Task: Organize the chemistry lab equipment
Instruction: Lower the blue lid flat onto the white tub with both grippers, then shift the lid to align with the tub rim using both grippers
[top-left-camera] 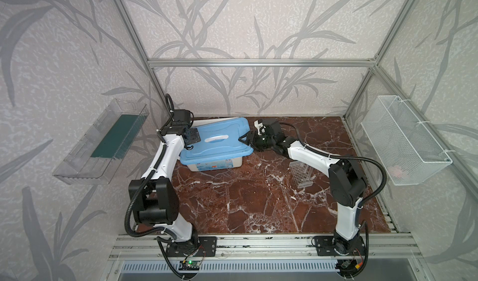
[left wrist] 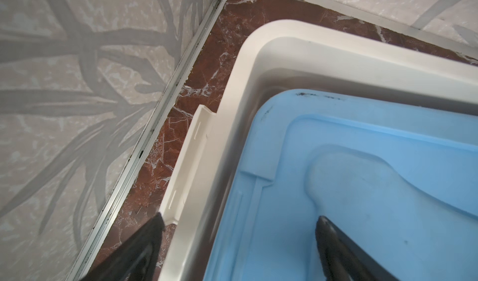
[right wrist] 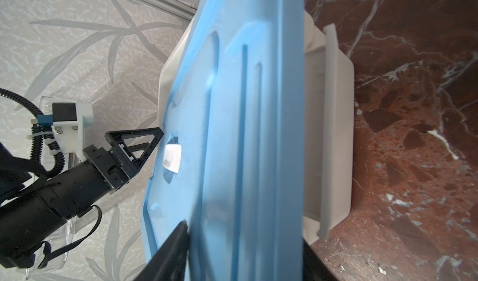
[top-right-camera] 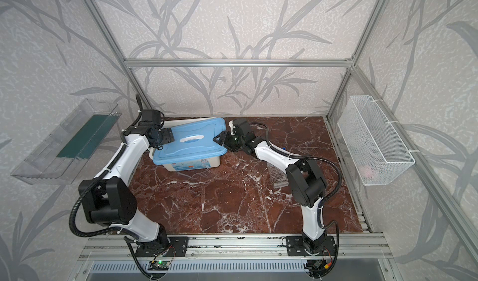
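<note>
A clear holed tube rack stands on the marble at the right, partly behind my right arm. No other lab equipment shows. At the back stands the big white box with its blue lid lying askew on it, so the box rim is bare. My left gripper is open over the lid's left end, one finger outside the rim and one over the lid. My right gripper is open, with its jaws astride the lid's right edge.
A clear bin with a green pad hangs on the left wall. On the right wall hangs a white wire basket with something pale pink inside. The box sits close to the back wall and the left frame rail.
</note>
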